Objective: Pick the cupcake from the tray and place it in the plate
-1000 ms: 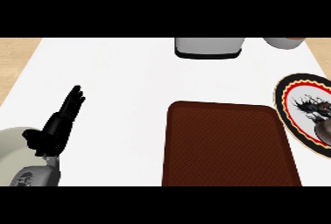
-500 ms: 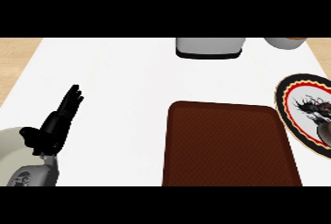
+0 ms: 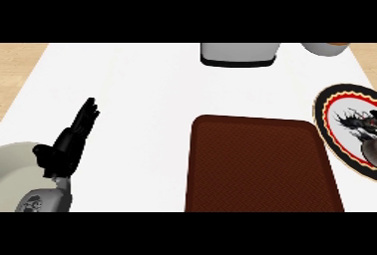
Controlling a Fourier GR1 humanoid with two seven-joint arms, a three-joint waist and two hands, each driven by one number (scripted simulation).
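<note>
The brown tray (image 3: 258,169) lies in the middle of the counter with nothing on it. To its right is the plate (image 3: 327,107), white with a black and orange rim and a dark pattern, partly cut off by the view's right edge. A dark rounded lump (image 3: 369,149), which looks like the cupcake, sits on the plate's near part, half out of view. My left hand (image 3: 70,142) rests open at the left, fingers straight and pointing away, well apart from the tray. My right hand does not show.
A grey container with a black base (image 3: 239,54) stands at the back centre. A white bowl or cup (image 3: 324,48) is at the back right. The wooden floor (image 3: 18,64) shows past the counter's left edge.
Almost nothing has changed. The left hand has stayed in place, and the dark lump on the plate has shifted slightly toward the right edge.
</note>
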